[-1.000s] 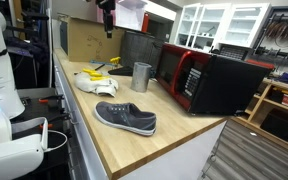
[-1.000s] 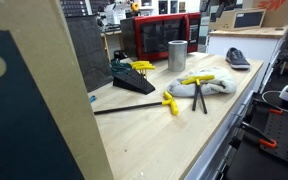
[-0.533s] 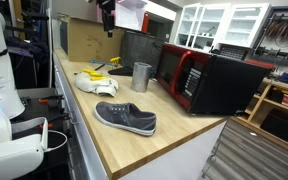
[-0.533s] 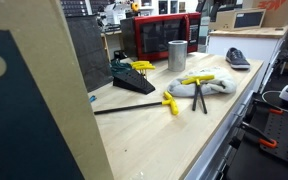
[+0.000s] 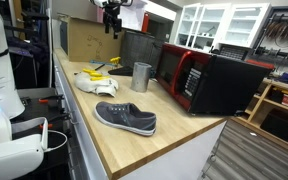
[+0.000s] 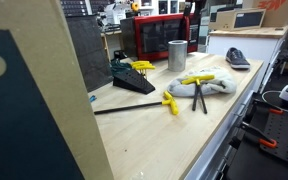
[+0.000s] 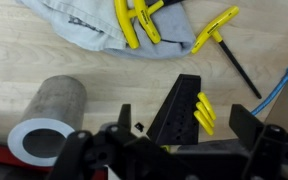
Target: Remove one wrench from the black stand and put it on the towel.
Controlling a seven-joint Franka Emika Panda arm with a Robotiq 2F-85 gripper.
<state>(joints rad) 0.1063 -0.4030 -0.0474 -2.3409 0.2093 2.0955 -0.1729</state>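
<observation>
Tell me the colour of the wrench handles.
Yellow wrench handles, clearest in the wrist view.

The claw (image 7: pixel 184 122) is matte black throughout, with two blocky, angular fingers (image 7: pixel 246 122) rising from rounded, jointed housings. In an exterior view the claw (image 5: pixel 110 20) shows only as a small dark silhouette.

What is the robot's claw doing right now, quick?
Gripper: open and empty, up in the air above the black stand.
</observation>
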